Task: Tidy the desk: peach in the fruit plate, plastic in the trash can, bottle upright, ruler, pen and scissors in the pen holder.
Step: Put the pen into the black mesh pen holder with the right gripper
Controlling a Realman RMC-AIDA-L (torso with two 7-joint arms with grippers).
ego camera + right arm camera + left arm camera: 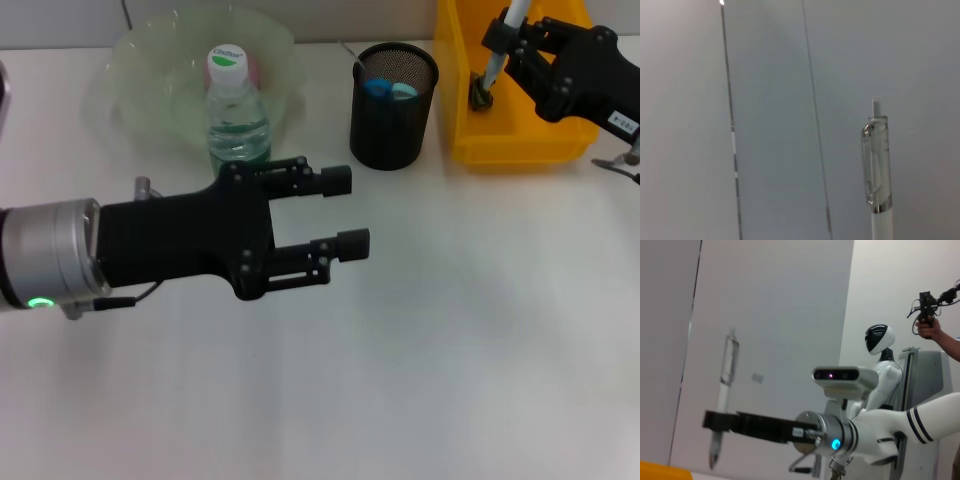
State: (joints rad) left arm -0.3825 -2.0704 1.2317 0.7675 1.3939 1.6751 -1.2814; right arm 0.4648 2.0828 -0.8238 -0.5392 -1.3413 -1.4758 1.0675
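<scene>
Over the yellow trash can (470,150) our right gripper (497,50) grips the pen (497,60), not yet in the pen holder (393,105); the bottle (237,115) stands upright, and our left gripper (345,212) is released.

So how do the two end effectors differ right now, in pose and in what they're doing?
The left end effector lies level over the bare table in front of the bottle, fingers open and empty. The right end effector is over the yellow bin at the back right, shut on the pen, which it holds roughly upright, tip down. Both are black.
</scene>
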